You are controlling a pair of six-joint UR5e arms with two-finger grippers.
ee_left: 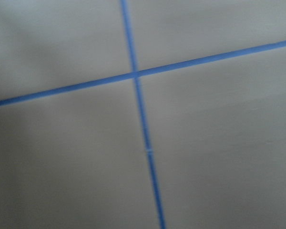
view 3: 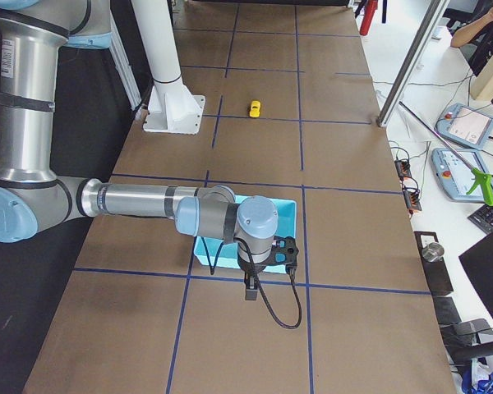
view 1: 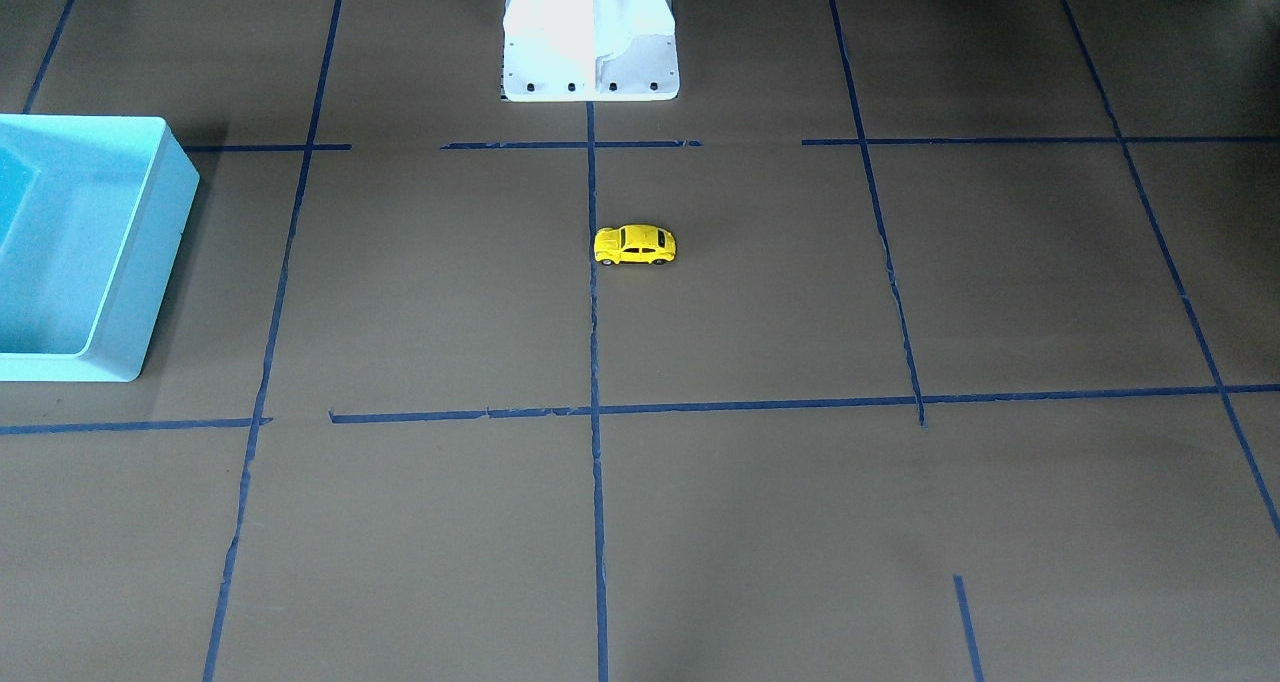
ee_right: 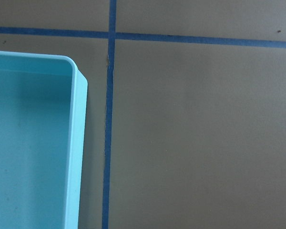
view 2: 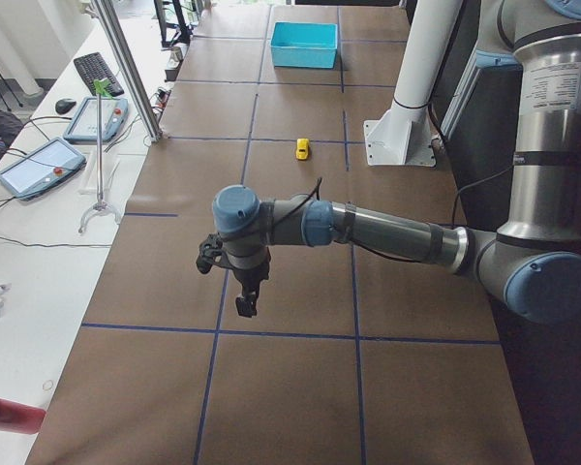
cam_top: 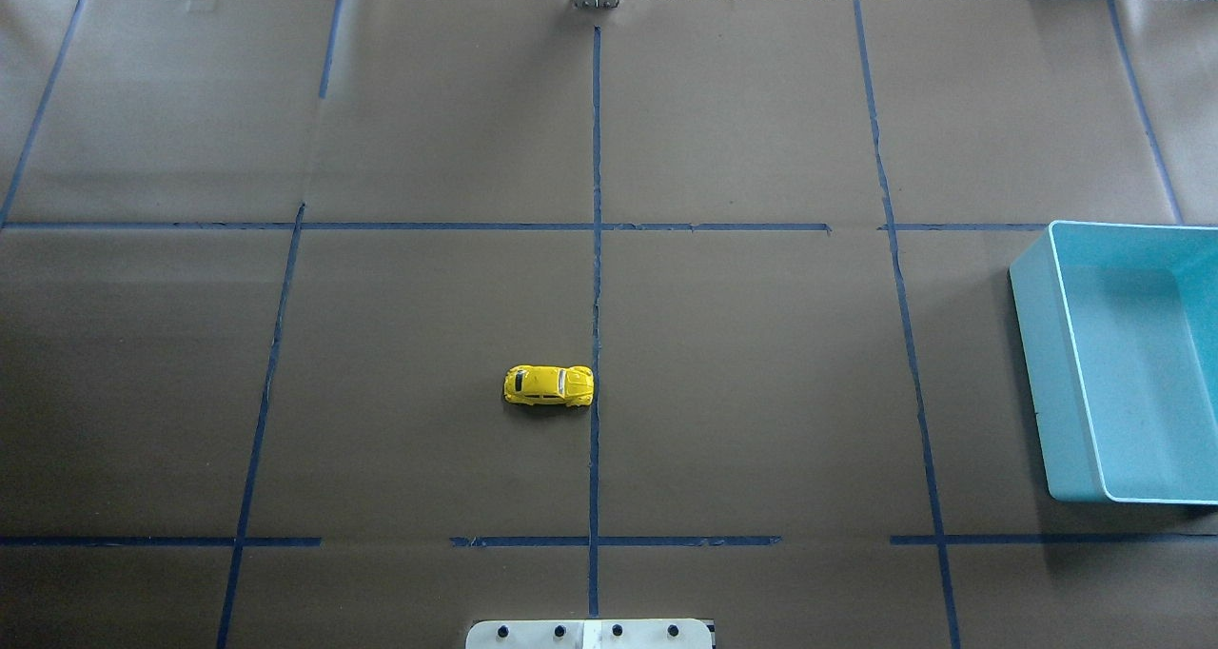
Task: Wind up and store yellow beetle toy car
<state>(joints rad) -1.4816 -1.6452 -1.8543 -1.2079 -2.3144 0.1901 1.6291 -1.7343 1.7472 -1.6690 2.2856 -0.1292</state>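
Brown paper covers the surface (cam_top: 428, 107), gridded w/ blue tape lines (cam_top: 596, 202). Left arm (view 2: 397, 232): upper section upright by the base, elbow bent approx. square, forearm stretched out level over the surface. The wrist is turned so the left jaws point straight down, hanging above bare paper w/o touching it. Left wrist cam is blurred and shows only a tape crossing below them. The left jaws appear in a side view only, small & dark, so can't tell if they're apart or together. Right arm (view 3: 140, 201): same sort of pose, upright section, then level forearm, wrist bent down, right jaws aimed at the surface from above. These too show in a side view only, so can't tell their state either. The turquoise bin (cam_top: 1051, 373) sits just beside the right jaws. Right wrist cam has one rounded bin corner w/ a tape line running alongside it, close but apart. The yellow beetle toy car (view 1: 635, 245) is well apart from both sets of jaws, roughly btwn them along the surface. It stands on its wheels, one end right at the centre tape line, in front of the white mount (view 1: 590, 42). From the right jaws it lies beyond the bin; from the left jaws it's off across bare paper. The car is outside the bin.
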